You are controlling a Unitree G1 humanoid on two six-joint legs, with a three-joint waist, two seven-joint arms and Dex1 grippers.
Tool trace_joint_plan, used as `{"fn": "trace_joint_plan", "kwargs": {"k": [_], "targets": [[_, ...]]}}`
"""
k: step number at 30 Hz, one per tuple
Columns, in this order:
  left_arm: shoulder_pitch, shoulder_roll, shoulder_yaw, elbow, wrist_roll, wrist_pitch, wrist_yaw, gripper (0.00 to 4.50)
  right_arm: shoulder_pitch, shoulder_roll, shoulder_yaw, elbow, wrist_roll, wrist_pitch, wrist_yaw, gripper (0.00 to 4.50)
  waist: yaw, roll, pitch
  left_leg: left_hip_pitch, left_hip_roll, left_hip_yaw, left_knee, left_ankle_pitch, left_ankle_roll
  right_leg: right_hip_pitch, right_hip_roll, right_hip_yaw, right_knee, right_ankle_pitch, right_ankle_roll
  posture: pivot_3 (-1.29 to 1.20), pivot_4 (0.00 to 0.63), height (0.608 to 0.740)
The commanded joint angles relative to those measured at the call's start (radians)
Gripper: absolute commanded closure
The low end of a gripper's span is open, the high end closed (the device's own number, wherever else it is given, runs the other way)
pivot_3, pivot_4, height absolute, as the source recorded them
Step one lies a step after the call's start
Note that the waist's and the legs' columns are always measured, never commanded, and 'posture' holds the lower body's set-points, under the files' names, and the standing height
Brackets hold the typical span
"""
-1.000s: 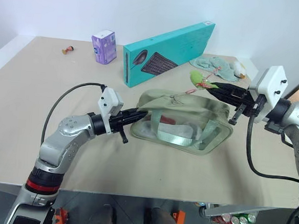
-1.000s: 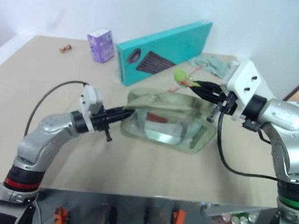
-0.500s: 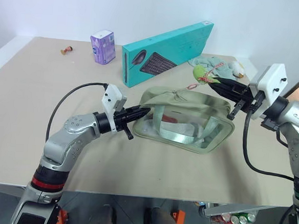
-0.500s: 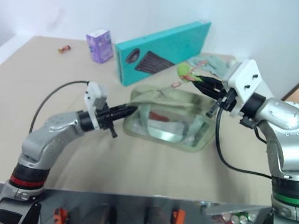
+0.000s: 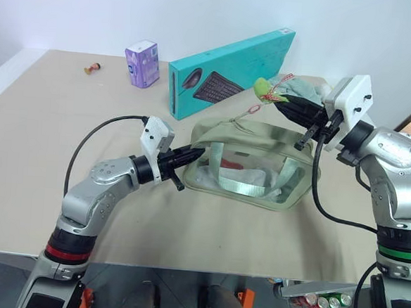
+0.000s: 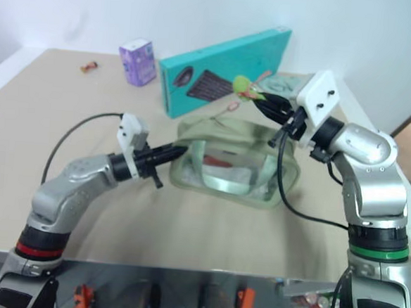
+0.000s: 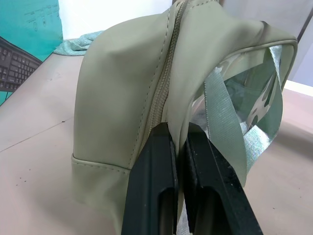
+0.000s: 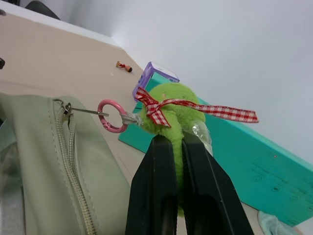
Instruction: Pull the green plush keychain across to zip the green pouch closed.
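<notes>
Right wrist view shows the right gripper (image 8: 177, 142) pressed together on the green plush keychain (image 8: 171, 110), whose pink ring (image 8: 108, 115) links to the zipper pull on the green pouch (image 5: 250, 164). From this gripper the zipper line runs along the pouch's top toward the left gripper (image 5: 195, 153), which pinches the pouch's fabric at the opposite end (near the zipper's end). How far the zipper is already closed is hard to judge.
</notes>
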Motion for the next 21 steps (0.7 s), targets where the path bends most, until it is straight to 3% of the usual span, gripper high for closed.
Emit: {"fn": "trace_joint_plan", "kwargs": {"k": [1,16,21], "targets": [[0.005,0.001,0.022,-0.007,-0.004,0.008,0.013,4.50,0.024,-0.045,-0.083,0.021,-0.013,-0.039,0.000,4.49,0.000,0.000,0.000,0.000,0.000,0.000,0.000,0.000,0.000,0.000,0.000,0.000,0.000,0.000,0.000,0.00,0.150,0.740],[0.014,0.017,0.009,-0.004,0.012,-0.003,-0.002,4.50,0.006,-0.159,-0.159,0.076,0.000,-0.072,0.026,4.49,0.000,0.000,0.000,0.001,0.000,0.001,0.000,0.000,0.000,0.000,0.000,0.000,0.000,0.000,0.000,0.00,0.150,0.740],[0.017,0.019,0.005,-0.008,0.018,-0.010,-0.004,4.50,0.077,-0.195,-0.217,0.087,-0.008,-0.082,0.033,4.49,0.001,0.000,0.000,0.001,0.000,0.000,0.000,0.000,0.000,0.000,0.000,0.000,0.000,-0.001,-0.002,0.00,0.150,0.740]]}}
